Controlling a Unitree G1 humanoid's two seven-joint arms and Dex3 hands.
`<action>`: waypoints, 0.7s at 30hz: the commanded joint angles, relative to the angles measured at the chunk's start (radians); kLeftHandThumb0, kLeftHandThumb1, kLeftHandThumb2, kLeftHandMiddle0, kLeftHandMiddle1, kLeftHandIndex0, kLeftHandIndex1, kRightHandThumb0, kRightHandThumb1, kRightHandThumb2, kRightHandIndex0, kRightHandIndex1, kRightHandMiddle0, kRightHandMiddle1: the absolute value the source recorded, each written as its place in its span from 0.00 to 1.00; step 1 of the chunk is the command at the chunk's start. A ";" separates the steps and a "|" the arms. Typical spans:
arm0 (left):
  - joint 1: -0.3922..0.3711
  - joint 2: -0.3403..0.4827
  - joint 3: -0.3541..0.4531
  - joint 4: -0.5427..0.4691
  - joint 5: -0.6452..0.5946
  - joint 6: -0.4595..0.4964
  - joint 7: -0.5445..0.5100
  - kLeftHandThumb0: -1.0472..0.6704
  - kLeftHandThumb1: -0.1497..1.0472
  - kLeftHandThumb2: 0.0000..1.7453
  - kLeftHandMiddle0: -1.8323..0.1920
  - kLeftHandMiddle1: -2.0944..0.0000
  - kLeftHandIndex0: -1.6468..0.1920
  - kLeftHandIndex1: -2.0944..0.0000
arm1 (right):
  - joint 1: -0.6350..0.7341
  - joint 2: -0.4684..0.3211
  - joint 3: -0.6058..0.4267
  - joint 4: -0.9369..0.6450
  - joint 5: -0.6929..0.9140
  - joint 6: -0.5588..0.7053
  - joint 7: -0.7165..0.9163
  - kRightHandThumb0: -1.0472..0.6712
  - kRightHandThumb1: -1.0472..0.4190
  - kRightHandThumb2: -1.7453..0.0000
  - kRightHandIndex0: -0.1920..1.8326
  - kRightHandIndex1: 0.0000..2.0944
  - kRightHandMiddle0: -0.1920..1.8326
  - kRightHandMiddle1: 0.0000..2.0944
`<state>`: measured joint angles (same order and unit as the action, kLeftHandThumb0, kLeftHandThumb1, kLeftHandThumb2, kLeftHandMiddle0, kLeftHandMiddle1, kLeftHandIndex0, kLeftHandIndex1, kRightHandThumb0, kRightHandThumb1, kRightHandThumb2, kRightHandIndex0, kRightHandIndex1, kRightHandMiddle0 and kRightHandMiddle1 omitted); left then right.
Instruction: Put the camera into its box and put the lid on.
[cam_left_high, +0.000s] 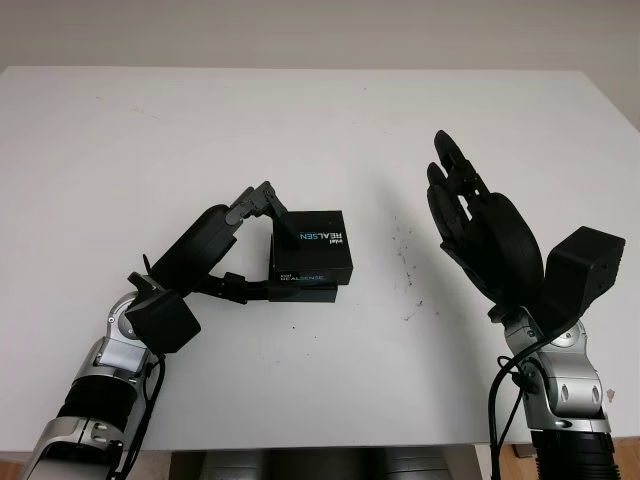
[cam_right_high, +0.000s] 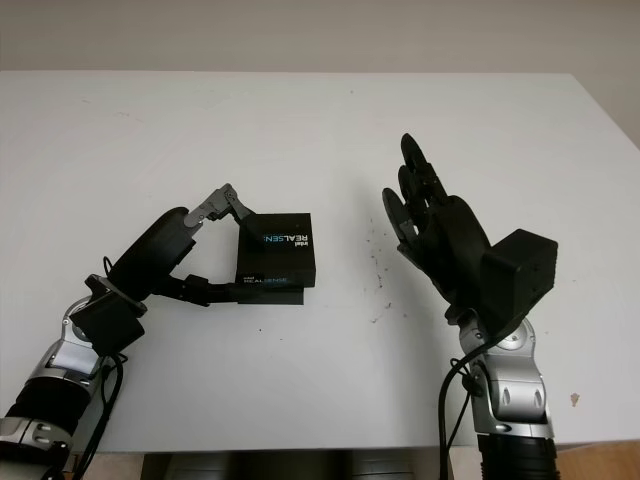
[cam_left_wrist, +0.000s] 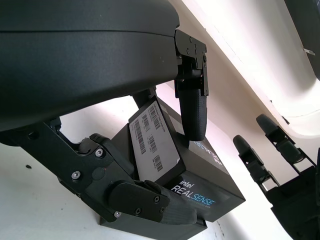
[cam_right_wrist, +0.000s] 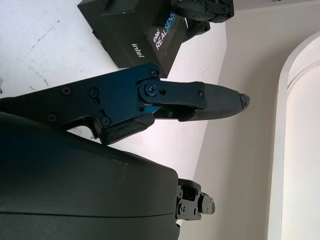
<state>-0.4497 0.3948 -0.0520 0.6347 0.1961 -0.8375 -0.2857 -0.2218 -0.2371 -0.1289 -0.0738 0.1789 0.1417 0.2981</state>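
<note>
White and matte, the counter (cam_left_high: 300, 130) runs to a pale wall at the back; faint dark specks mark its surface right of the middle. On it sits a black rectangular cardboard box (cam_left_high: 311, 272) printed with "intel REALSENSE" in white and blue lettering; its black lid (cam_left_high: 312, 241) lies on top, not yet seated, slightly skewed so the base edge shows beneath along the front (whether the camera lies inside cannot be told). The left robot hand (cam_left_high: 262, 245), black with 3 fingers, is closed around the box from its left side; 1 finger (cam_left_wrist: 192, 107) presses down on the lid's top near the far left corner, while a lower finger (cam_left_wrist: 150, 202) lies against the box's near side at counter level; the left wrist view also shows a white barcode label (cam_left_wrist: 152, 145) on the side facing the palm. The right robot hand (cam_left_high: 470, 215) is raised above the counter to the right of the box, well apart from it, holding nothing.
</note>
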 joint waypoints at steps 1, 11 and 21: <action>0.007 0.015 -0.005 -0.002 0.004 -0.009 0.006 0.48 0.90 0.40 0.73 0.10 0.72 0.13 | -0.011 -0.012 -0.007 0.004 0.004 -0.005 0.001 0.16 0.00 0.75 0.02 0.02 0.03 0.02; 0.010 0.018 -0.007 -0.008 0.004 0.002 0.010 0.48 0.89 0.42 0.74 0.08 0.72 0.13 | -0.013 -0.022 -0.007 0.013 0.004 -0.009 0.013 0.17 0.00 0.75 0.02 0.02 0.03 0.02; 0.033 0.026 -0.008 -0.049 -0.005 0.022 -0.001 0.47 0.89 0.41 0.75 0.09 0.72 0.12 | -0.019 -0.026 -0.010 0.021 0.003 -0.014 0.014 0.17 0.00 0.74 0.02 0.02 0.02 0.02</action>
<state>-0.4342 0.4099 -0.0550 0.6021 0.1935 -0.8188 -0.2828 -0.2282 -0.2529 -0.1302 -0.0532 0.1787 0.1429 0.3125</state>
